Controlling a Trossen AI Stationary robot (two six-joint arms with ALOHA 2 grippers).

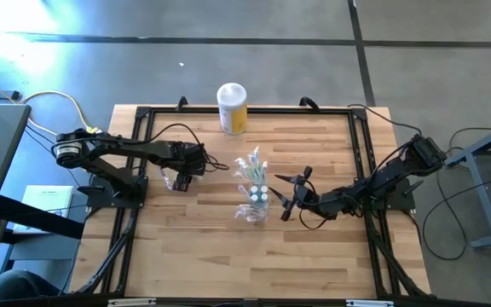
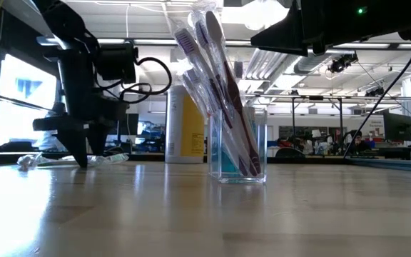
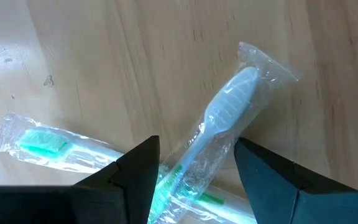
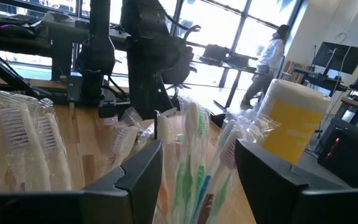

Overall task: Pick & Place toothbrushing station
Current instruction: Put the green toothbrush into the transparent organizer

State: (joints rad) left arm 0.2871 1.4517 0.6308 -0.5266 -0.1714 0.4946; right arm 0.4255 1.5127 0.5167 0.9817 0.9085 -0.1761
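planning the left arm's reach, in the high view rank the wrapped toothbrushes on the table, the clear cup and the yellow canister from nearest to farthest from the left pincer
1. Wrapped toothbrushes: directly beneath the left pincer.
2. Clear cup: table centre, toward the right arm.
3. Yellow canister: back edge.
The last two are nearly level; the canister looks slightly farther.

One cup (image 2: 237,146), one canister (image 1: 232,107), two arms

Left gripper (image 3: 194,171) fingertips are in plain view in the wrist pic; the wrapped brush (image 3: 219,134) between them isn't pinched. Its handle runs down between the fingers. Right gripper (image 1: 284,198) is seen part open from above. Cup (image 2: 237,146) contents are blurred by wrappers; brush count can't be told. Canister (image 2: 184,128) is partly hidden behind the brushes (image 2: 212,64).
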